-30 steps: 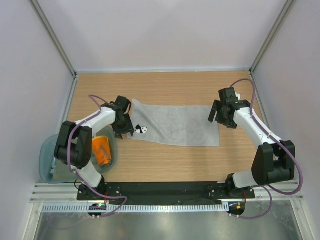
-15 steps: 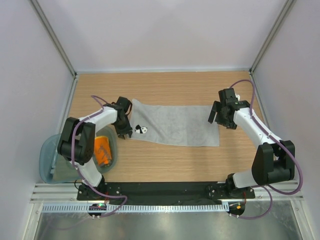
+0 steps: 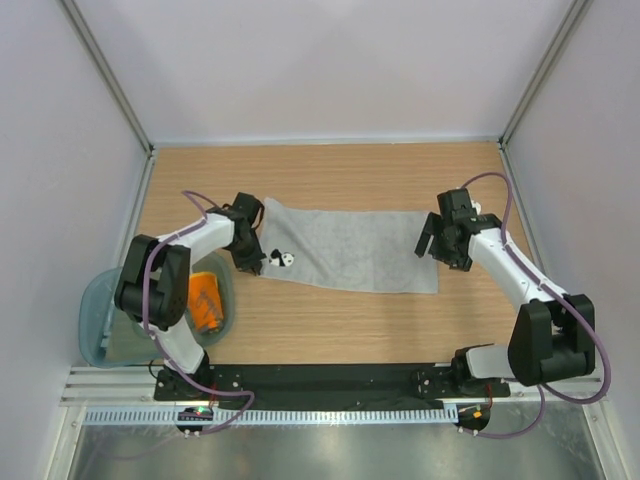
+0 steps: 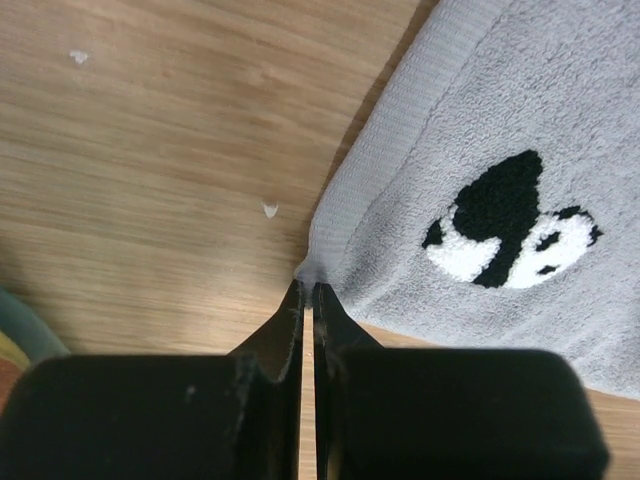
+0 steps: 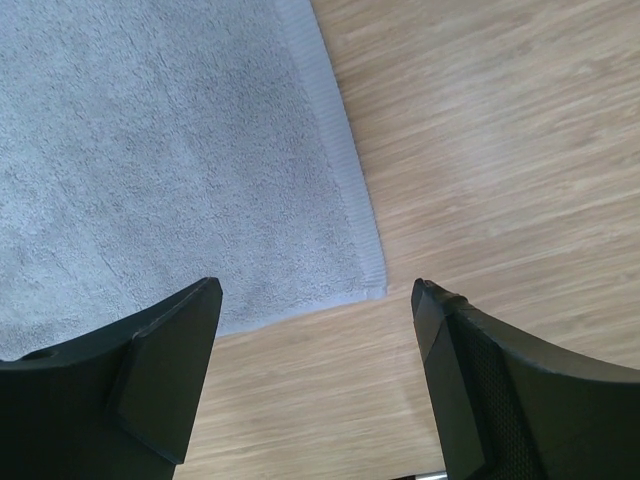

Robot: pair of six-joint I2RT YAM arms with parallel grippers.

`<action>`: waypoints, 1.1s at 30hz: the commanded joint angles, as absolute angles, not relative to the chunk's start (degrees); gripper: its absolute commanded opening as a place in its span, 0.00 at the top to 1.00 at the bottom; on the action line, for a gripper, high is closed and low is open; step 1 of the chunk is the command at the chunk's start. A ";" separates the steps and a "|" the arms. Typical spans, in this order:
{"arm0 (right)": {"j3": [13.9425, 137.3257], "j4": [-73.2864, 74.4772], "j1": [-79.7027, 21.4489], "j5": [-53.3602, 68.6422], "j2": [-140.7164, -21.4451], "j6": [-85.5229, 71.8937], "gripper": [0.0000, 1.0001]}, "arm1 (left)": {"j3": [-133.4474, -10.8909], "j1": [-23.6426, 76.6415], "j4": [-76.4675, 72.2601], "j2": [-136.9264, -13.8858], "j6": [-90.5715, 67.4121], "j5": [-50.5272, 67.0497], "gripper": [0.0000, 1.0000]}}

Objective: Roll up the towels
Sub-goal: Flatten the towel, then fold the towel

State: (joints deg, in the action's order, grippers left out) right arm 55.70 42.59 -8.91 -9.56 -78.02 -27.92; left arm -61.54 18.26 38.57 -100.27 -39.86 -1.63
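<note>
Touching grey towel [image 4: 480, 120] corner, left hand [image 4: 307, 290] pressed together; right hand [image 5: 317, 287] spread above opposite corner.

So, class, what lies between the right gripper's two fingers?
In the right wrist view, the right gripper stands open. Between its fingers lies a corner of the grey towel, with bare wooden table beside it.

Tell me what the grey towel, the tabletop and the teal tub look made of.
Grey towel: terry cloth, probably cotton; fuzzy looped pile, flat ribbed hem.
Tabletop: wood or wood-look laminate, matte; fine straight grain.
Teal tub: apparently translucent plastic; thin, tinted, see-through wall.
</note>
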 commanded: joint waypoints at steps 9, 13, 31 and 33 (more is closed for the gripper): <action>45.88 42.80 -8.09 -10.29 -69.62 -37.35 0.28 | -57.48 18.28 40.08 -88.87 -41.31 2.37 1.00; 44.12 42.10 -8.00 -10.72 -69.78 -38.14 0.29 | -56.78 18.28 39.82 -87.98 -41.05 2.81 1.00; 40.87 34.98 -8.00 -12.13 -79.27 -38.50 0.59 | -55.63 18.19 38.50 -87.54 -38.67 2.99 1.00; 40.69 34.63 -7.91 -12.04 -79.72 -38.50 0.64 | -56.07 18.19 38.58 -87.71 -38.58 3.08 1.00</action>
